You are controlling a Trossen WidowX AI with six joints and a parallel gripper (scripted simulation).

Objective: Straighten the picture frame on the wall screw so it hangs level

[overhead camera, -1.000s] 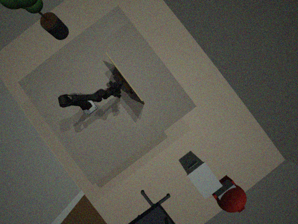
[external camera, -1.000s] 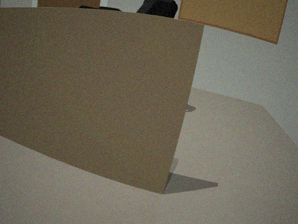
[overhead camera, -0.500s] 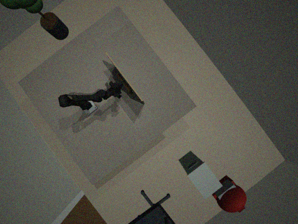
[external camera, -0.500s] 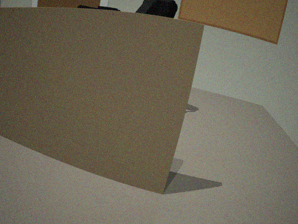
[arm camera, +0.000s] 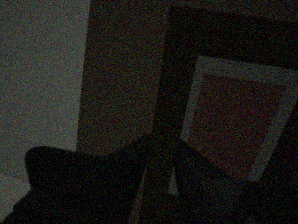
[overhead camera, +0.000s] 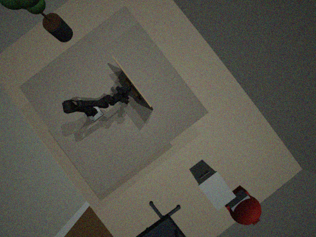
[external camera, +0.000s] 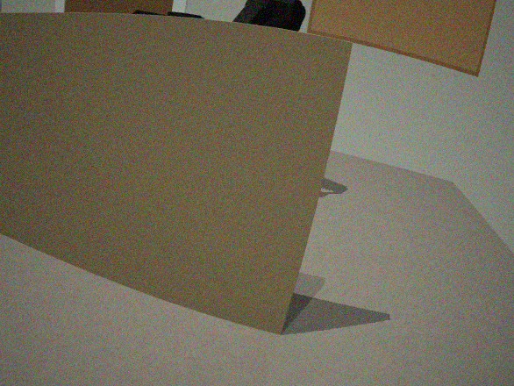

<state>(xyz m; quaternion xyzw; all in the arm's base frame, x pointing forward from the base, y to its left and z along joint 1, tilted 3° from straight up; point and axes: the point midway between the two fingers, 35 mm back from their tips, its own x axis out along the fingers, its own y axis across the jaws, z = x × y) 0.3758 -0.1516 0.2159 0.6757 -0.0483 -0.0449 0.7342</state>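
Note:
The wall panel (overhead camera: 132, 82) (external camera: 167, 175) stands upright; the exterior view shows only its plain back. The picture frame (arm camera: 175, 60) hangs on the panel's front, with a dark border, pale mat and red picture. In the wrist view its top edge slopes down to the right, but the camera's slant leaves its true tilt unclear. My gripper (arm camera: 162, 141) (overhead camera: 127, 94) is shut on the frame's left side bar, with one dark finger on each side of it. The screw is not visible, and the notched strip is hidden behind the frame.
In the top view, a potted plant (overhead camera: 57, 27) is at the upper left. A grey and white object (overhead camera: 217, 189), a red rounded object (overhead camera: 246, 210) and a dark object with two prongs (overhead camera: 163, 226) are at the lower right and bottom. The exterior view shows an orange-brown board (external camera: 403, 31) behind.

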